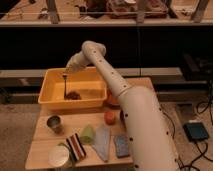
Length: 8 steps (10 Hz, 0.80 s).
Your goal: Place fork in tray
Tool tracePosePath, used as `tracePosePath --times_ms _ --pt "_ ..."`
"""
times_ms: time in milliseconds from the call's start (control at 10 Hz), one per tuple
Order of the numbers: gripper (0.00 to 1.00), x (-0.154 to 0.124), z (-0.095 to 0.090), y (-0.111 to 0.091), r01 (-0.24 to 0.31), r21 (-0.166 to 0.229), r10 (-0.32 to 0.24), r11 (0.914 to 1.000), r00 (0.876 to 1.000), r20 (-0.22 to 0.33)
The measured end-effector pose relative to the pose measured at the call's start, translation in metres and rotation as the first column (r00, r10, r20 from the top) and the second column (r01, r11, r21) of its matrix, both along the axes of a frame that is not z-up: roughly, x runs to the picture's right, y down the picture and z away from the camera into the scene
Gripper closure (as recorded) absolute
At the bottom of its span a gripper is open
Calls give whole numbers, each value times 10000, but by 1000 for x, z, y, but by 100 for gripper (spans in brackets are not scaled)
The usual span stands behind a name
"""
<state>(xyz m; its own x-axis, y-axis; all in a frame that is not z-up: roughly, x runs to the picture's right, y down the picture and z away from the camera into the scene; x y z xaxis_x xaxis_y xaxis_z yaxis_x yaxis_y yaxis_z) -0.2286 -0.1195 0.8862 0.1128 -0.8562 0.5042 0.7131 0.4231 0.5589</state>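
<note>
Now the gripper [66, 75], jaws opening on the fork [66, 86] hanging over the tray [50, 98], is letting go

Wooden tabletop [45, 142] with a yellow tray and small items laid out on it.

The tray [52, 97] sits at the back; the hand [66, 75] hangs above its interior. In front of it stand a metal cup [54, 123] at the left, an orange ball [109, 117], a green piece [88, 134], a pale grey wedge [102, 142], a blue sponge [121, 145], a striped block [76, 146] and a white round lid [59, 157] at the front edge.
</note>
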Motion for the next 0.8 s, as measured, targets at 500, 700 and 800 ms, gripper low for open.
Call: tracePosePath --times_ms 500,700,800 --pt "22 -6 6 6 -3 -14 3 10000 9998 207" --pt "20 -7 6 6 13 -15 -12 10000 9998 219" --pt "20 -7 6 6 13 -18 -13 10000 9998 216"
